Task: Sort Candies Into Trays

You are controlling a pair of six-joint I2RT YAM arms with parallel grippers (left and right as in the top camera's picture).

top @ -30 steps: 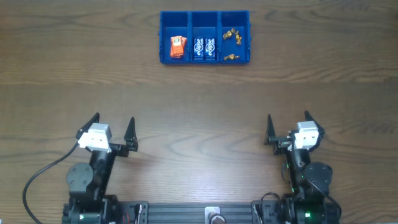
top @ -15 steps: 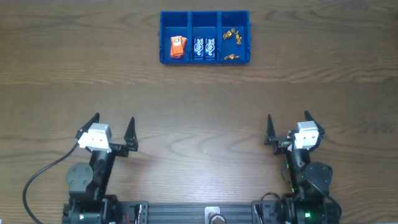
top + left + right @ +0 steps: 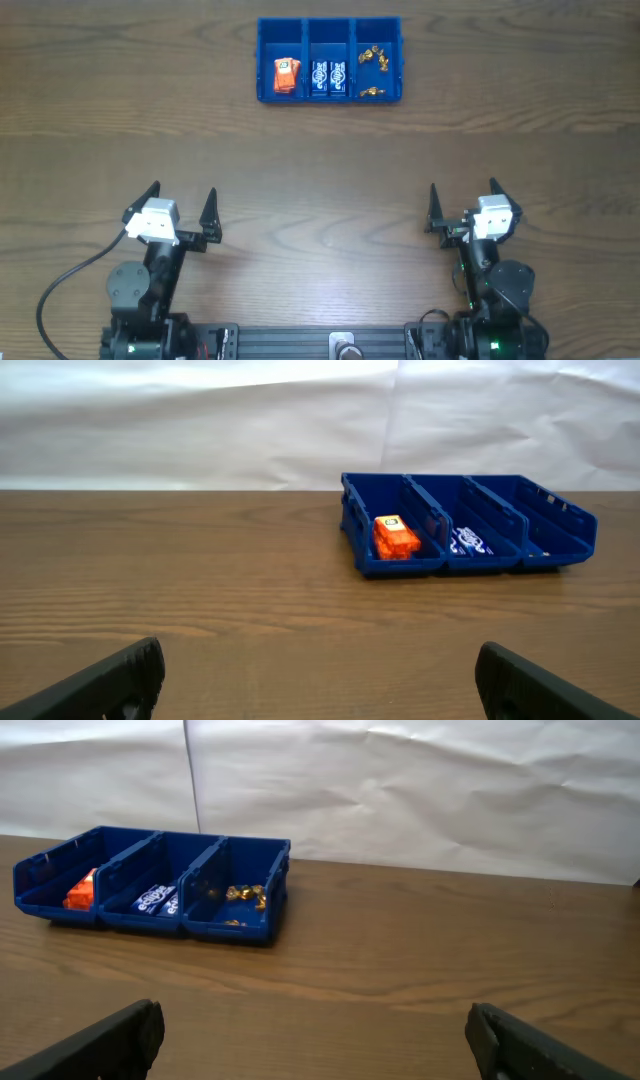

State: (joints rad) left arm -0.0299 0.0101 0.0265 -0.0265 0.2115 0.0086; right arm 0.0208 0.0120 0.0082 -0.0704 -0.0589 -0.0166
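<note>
I log one blue tray [image 3: 330, 99] on the counter [image 3: 320, 170], divided into three compartments. Left compartment: orange candy [image 3: 286, 75], either one piece or two stacked; I cannot separate them. Middle compartment: two blue candies [image 3: 329, 76]. Right compartment: gold candies [image 3: 372, 57] in two small clusters, at least four pieces, too small for an exact count. Claws: two, the left claw [image 3: 183, 190] and the right claw [image 3: 463, 186], two fingers each.

From the left wrist, tray [image 3: 398, 566] walls hide most of the gold candies; from the right wrist, half the orange candy [image 3: 82, 890]. Gold candies [image 3: 373, 57] are too small to count. Wrist views' edges cut off the fingers [image 3: 110, 682].
</note>
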